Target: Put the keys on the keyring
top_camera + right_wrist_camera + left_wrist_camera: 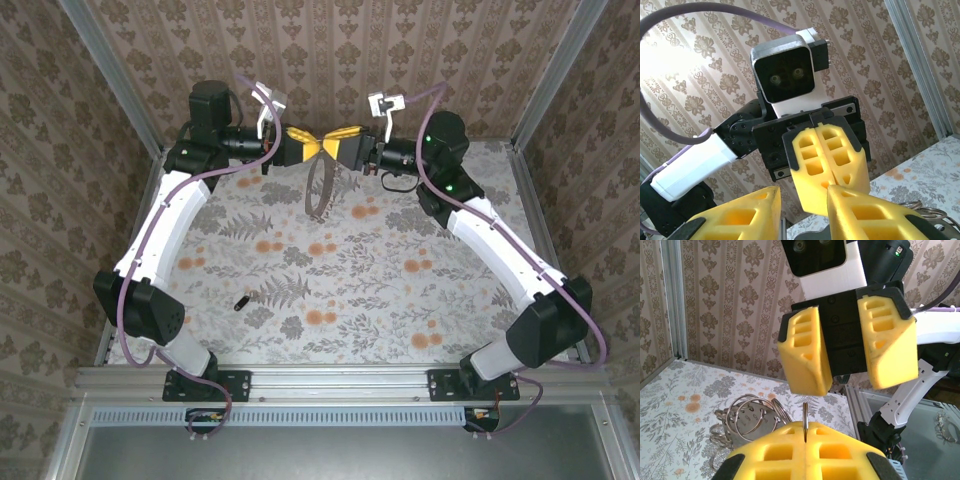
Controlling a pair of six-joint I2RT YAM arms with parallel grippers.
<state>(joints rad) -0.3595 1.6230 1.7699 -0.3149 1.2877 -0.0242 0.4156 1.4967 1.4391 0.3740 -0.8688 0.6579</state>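
The keyring (320,190), a thin metal hoop, hangs below the two grippers where they meet at the back of the table. My left gripper (805,429) is shut on the keyring, and a thin edge of its wire (805,421) stands up from between the yellow pads. More ring loops (747,417) hang to the left of the fingers. My right gripper (802,195) is open and faces the left gripper (827,185) tip to tip, with nothing between its jaws. In the left wrist view the right gripper (850,385) hovers just above the ring edge. One small dark key (241,301) lies on the floral table.
The floral table (400,300) is walled by patterned panels, with metal rails (340,380) along the near edge. Purple cables (430,95) loop over both wrists. Both arms reach far back, so the key lies alone well in front of them.
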